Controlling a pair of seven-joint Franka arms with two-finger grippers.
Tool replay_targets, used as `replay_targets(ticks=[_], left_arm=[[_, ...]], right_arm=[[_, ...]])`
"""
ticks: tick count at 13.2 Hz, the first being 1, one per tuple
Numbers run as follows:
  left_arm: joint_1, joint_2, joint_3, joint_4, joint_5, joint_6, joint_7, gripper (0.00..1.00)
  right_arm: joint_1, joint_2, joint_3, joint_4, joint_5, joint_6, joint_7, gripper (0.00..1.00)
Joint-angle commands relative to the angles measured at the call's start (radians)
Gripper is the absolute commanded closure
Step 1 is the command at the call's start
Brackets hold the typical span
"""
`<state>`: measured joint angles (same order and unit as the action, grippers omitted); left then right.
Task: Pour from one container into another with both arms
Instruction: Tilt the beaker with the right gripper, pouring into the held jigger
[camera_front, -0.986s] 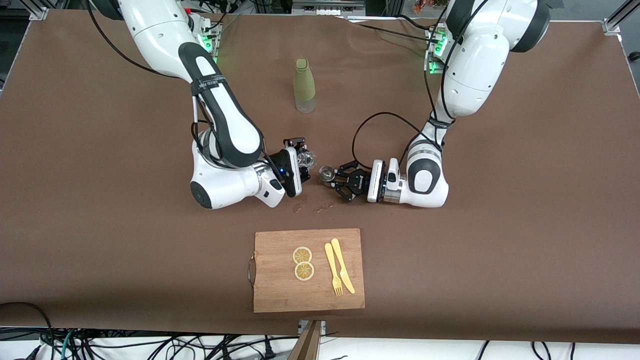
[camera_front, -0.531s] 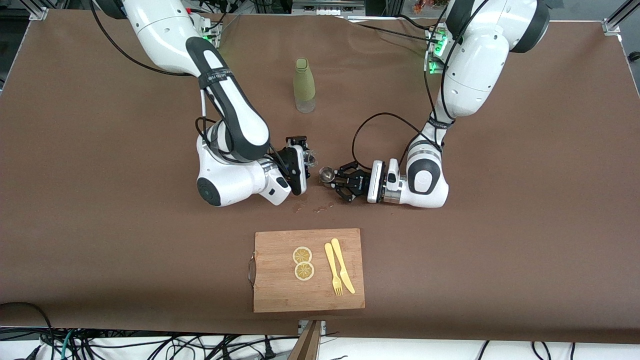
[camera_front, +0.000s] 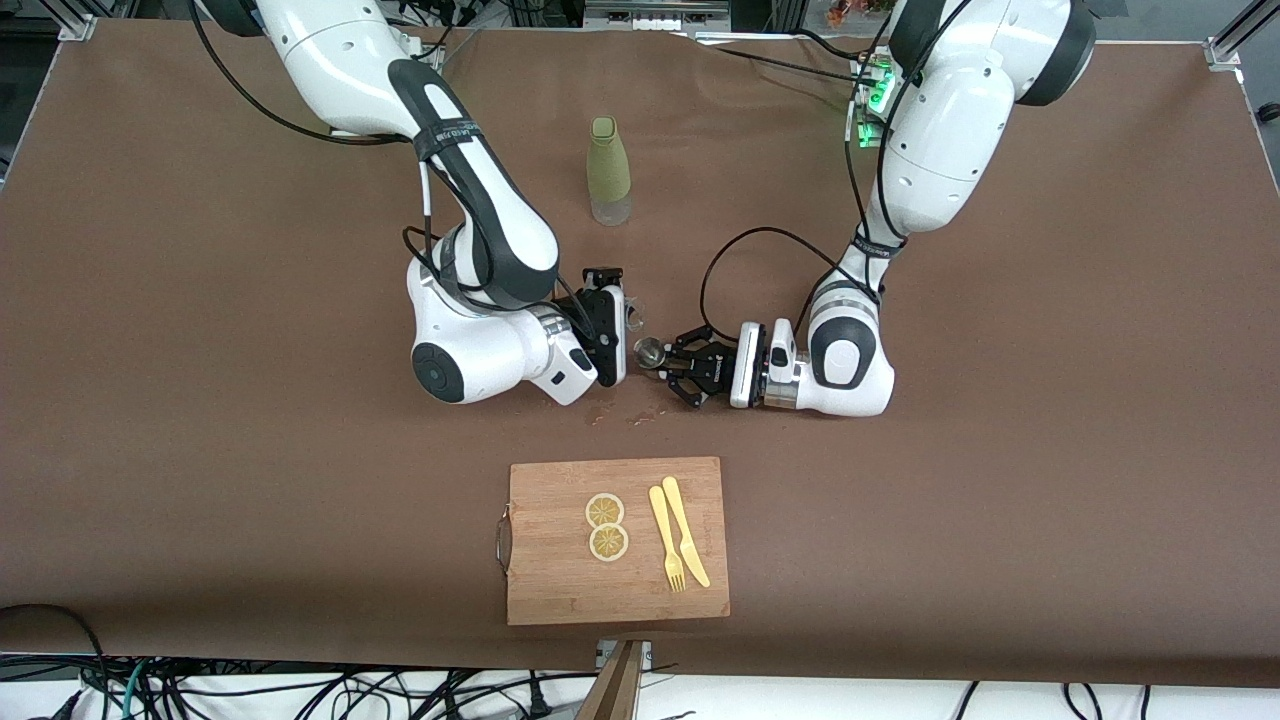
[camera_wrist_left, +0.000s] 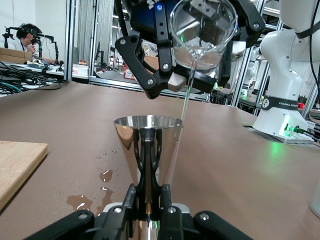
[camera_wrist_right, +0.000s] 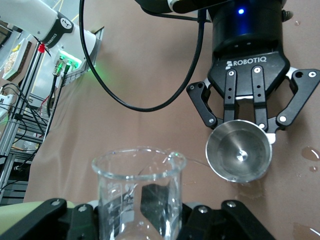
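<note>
Steel jigger (camera_wrist_left: 148, 145), rigid and slick, is clamped at its waist by left gripper (camera_front: 668, 366) mid-table; right gripper (camera_front: 617, 315) pinches the fragile glass (camera_wrist_left: 203, 32), apparently trickling water in.

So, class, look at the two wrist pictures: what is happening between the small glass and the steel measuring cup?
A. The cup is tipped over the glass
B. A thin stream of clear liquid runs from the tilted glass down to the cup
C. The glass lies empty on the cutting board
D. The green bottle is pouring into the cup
B: in the left wrist view the tilted glass sends a thin stream down to the upright cup.
</note>
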<state>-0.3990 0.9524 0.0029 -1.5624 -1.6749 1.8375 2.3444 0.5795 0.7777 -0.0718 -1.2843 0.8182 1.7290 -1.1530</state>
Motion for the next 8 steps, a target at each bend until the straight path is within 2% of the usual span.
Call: replay_targets(ticks=[1, 8], left_arm=[[-0.017, 0.011, 0.009, 0.021, -0.039, 0.023, 0.027, 1.0], [-0.017, 0.011, 0.009, 0.021, -0.036, 0.023, 0.027, 1.0]], right_arm=[[0.008, 0.009, -0.006, 0.034, -0.027, -0.011, 0.067, 0.9], [0.037, 0.002, -0.014, 0.034, -0.034, -0.016, 0.128, 0.9]])
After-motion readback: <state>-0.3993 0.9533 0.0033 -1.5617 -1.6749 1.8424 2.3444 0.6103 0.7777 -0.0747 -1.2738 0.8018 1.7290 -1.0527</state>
